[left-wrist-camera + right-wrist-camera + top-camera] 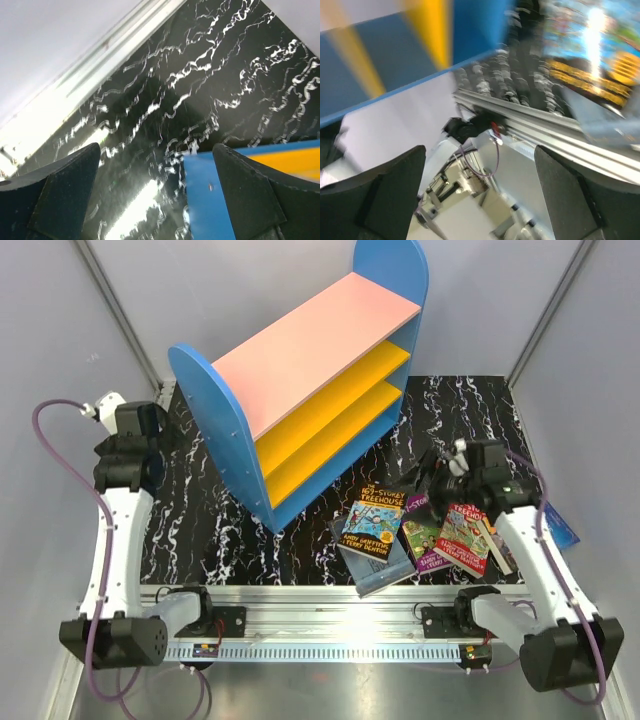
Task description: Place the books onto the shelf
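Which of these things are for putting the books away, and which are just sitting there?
For the job:
the shelf, the teal book, the grey book under it, the red book, the purple book, the dark blue book.

Just there:
the marble table, the metal rail, the purple cables.

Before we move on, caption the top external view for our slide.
Treehouse paperbacks heaped near-right on the marbled table; right gripper open beside them; bookcase shelves bare.
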`<state>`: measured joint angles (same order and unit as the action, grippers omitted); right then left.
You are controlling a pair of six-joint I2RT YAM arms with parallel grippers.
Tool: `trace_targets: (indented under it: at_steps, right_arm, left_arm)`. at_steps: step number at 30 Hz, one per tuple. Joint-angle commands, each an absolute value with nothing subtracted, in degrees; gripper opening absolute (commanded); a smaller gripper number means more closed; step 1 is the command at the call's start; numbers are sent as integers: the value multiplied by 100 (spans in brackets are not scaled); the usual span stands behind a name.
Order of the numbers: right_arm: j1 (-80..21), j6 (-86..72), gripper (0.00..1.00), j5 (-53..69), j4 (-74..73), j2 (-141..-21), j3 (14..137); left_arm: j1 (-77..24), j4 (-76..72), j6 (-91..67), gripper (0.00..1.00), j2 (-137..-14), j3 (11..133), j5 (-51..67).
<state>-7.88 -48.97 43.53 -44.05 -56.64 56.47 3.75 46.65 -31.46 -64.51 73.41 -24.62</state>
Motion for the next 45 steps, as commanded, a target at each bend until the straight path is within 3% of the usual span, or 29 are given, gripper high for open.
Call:
trace_targets:
  at_steps: [1, 5, 12, 20, 23, 31, 38, 45]
  right_arm:
    - [-791, -5098, 100, 3847, -4500, -5451, 5203]
    - [-791, -4554, 100, 2646, -5166, -5158, 5887]
    - [-791, -3999, 100, 2532, -5792, -5827, 5880]
    - [-791, -3788, 100, 2417, -5652, -6030, 5248]
    - [-791, -3867, 100, 2391, -5477, -5889, 4845]
    - [-791, -4201, 100, 2698, -4633, -5827, 4157]
    - [-791, -4201, 100, 2646, -3894, -6117, 4034]
    - [-791, -4596, 100, 2294, -2989, -6354, 3560]
  left_arm:
    - [378, 5212, -3709, 99, -6118, 7051, -2524]
    - [352, 4790, -3313, 99, -5609, 6400, -873]
    - [-770, 5395, -3823, 97, -5151, 6512, -921]
    - [-5591, 7510, -5857, 97, -5993, 7742, -3048]
    - [-6597, 7271, -6230, 97, -6362, 7639, -2980]
    - [-6935, 5820, -5275, 99, -7470, 7260, -2224]
    - [-5943, 3651, -3781, 99, -8138, 6750, -977]
    - [-5687, 3112, -2945, 99, -9517, 7549, -361]
